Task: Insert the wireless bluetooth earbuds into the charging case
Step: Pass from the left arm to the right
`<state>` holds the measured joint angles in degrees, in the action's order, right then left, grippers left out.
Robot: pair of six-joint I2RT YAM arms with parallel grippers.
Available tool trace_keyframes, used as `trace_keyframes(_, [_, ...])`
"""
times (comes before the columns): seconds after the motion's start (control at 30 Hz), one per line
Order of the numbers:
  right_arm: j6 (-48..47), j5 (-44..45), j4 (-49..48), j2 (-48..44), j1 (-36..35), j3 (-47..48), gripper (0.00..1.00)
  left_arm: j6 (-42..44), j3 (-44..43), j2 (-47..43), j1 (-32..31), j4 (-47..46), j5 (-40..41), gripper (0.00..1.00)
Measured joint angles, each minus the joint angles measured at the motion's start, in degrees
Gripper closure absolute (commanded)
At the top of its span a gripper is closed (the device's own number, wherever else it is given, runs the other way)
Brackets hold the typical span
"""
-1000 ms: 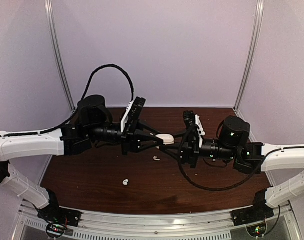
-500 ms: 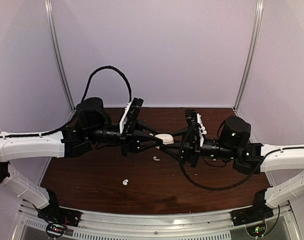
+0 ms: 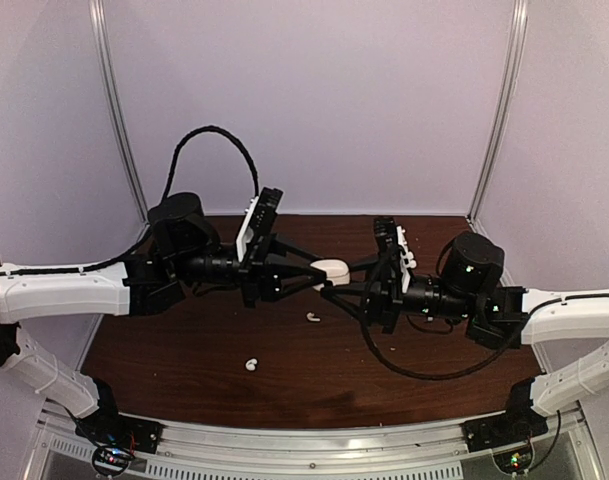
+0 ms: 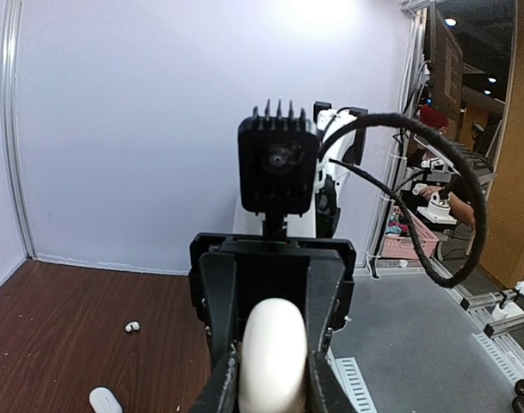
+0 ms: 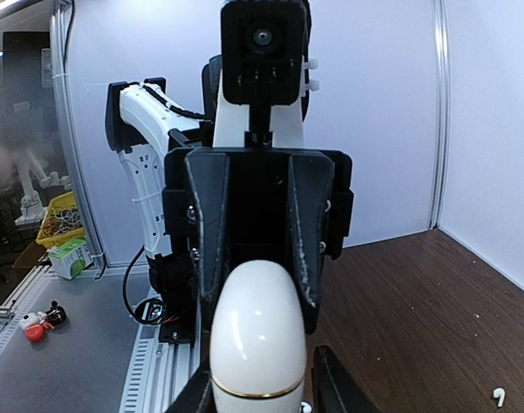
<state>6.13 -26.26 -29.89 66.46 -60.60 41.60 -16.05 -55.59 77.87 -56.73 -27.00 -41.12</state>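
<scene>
Your left arm (image 3: 64, 285) reaches in from its side and your right arm (image 3: 574, 315) from the other, both forearms held roughly level above the counter (image 3: 184, 370), so the two tools meet nose to nose over its middle. The left tool (image 3: 314, 274) is clamped on the charging case (image 3: 331, 267), with a finger pressed to each flank of the white shell. The right tool (image 3: 342, 284) comes at the same case from the opposite end, but its fingers are still part open at the sides, so you have it held by the left tool alone and lifted clear of the wood. In the right wrist view a thin gold seam rings the case, close to that tool's fingertips.

An earbud (image 3: 312, 317) lies on the counter just below the meeting point, a little toward the arm bases from the left tool's tips. Another earbud (image 3: 251, 365) lies well apart from both tools, nearer the bases again, under the line of the left forearm. Both rest loose on the wood, neither touching the case.

Around you, the left arm's black cable (image 3: 219, 135) arches high behind its wrist (well above the tools), while the right arm's cable (image 3: 414, 372) sags in a loop under its wrist toward the counter. Each tool fills the middle of the other's wrist camera, blocking only part of what lies beyond.
</scene>
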Motion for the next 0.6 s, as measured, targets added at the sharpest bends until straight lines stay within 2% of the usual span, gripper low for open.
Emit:
trace_keyframes(0.1, [-0.11,-0.37,0.0,0.0,0.0,0.0,0.71,-0.15,0.0,0.26,0.0,-0.04,0.0,0.97])
trace_keyframes(0.2, [-0.2,-0.63,0.0,-0.04,0.0,0.0,0.65,-0.15,0.0,0.57,0.0,0.02,-0.02,0.97])
trace_keyframes(0.37, [-0.31,-0.81,0.0,-0.35,0.0,0.0,0.65,-0.15,0.02,0.59,0.0,0.04,-0.02,0.96])
trace_keyframes(0.6, [-0.11,-0.83,-0.24,-0.42,0.0,0.0,0.75,-0.15,0.02,0.61,0.0,-0.04,0.0,0.95])
